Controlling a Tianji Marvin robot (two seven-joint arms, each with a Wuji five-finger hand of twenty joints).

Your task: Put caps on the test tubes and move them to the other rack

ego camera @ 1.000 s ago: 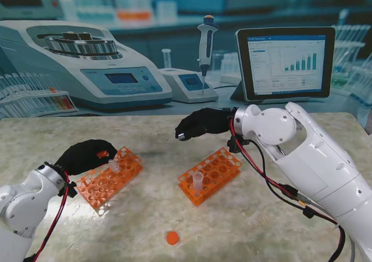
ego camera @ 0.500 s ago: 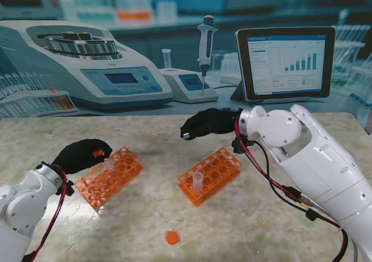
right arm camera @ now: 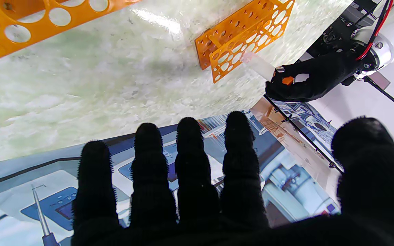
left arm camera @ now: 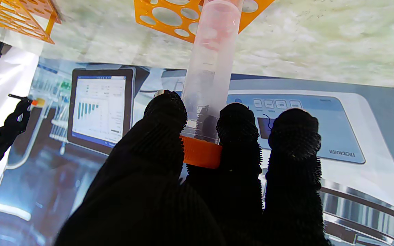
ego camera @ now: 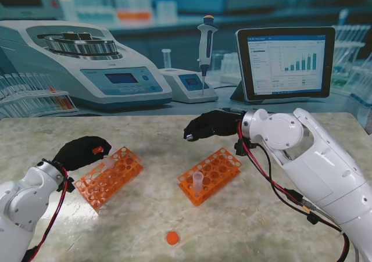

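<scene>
In left hand [ego camera: 81, 152]: capped tube [left arm camera: 208, 78]

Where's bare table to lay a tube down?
Bare marble lies between the left orange test-tube rack and the right orange test-tube rack, and nearer to me around the loose orange cap. It is crowded where the black-gloved left hand holds the capped clear tube.

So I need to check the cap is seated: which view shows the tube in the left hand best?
The left wrist view: the capped tube fills it, orange cap between the left hand fingers. The stand and right wrist views show it small.
</scene>
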